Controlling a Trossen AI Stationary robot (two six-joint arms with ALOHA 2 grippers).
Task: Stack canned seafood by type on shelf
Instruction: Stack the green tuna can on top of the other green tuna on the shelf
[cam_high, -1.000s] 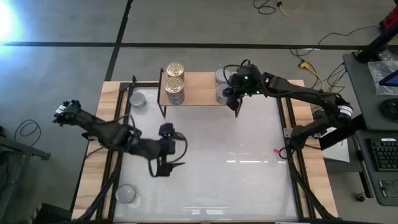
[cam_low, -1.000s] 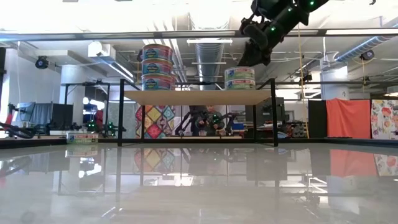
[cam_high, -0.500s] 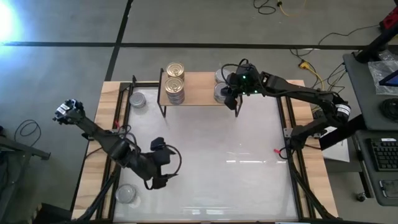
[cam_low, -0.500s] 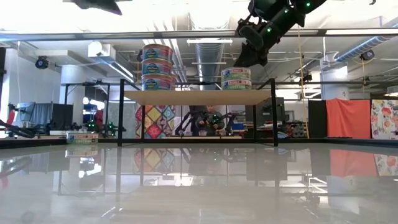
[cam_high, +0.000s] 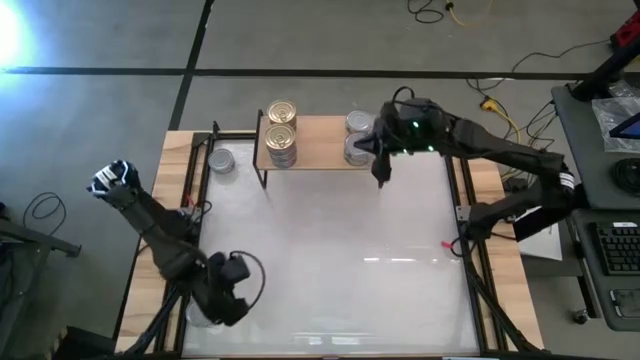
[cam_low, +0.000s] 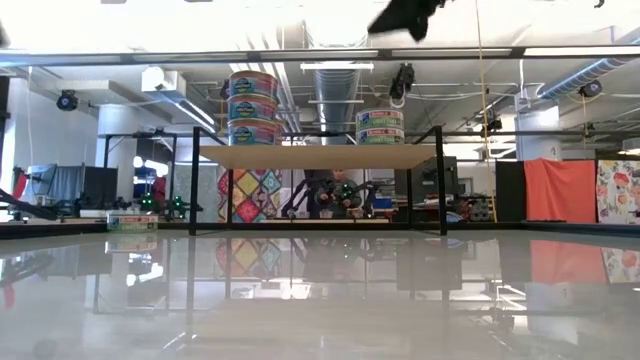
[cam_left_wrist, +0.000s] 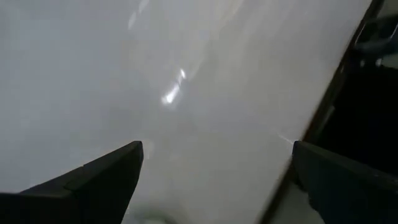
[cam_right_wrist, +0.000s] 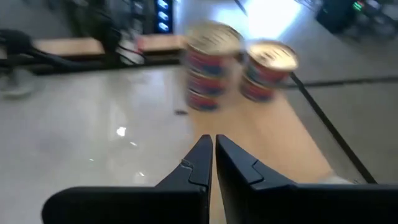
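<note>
The shelf (cam_high: 318, 148) stands at the table's far edge. On its left part are gold-lidded cans in two stacks (cam_high: 282, 140) (cam_high: 283, 112); on its right part are silver-lidded cans (cam_high: 357, 149) (cam_high: 358, 122). In the low view the stacks (cam_low: 253, 108) (cam_low: 381, 127) rest on the board. My right gripper (cam_high: 381, 172) (cam_right_wrist: 214, 152) is shut and empty, above the shelf's right front corner. My left gripper (cam_high: 218, 303) (cam_left_wrist: 214, 180) is open, pointing down over the table's near left corner. A silver-lidded can (cam_high: 198, 313) stands on the table, partly hidden under it.
Another silver-lidded can (cam_high: 222, 160) stands on the table left of the shelf. Black frame rails (cam_high: 190, 200) (cam_high: 462, 200) run along both sides of the glossy white top (cam_high: 350, 260), whose middle is free. The room with people's gear lies beyond.
My left gripper has swung from the table's middle left toward the near left corner, sunk and rolled about its own axis, staying open. My right gripper has risen, staying shut.
</note>
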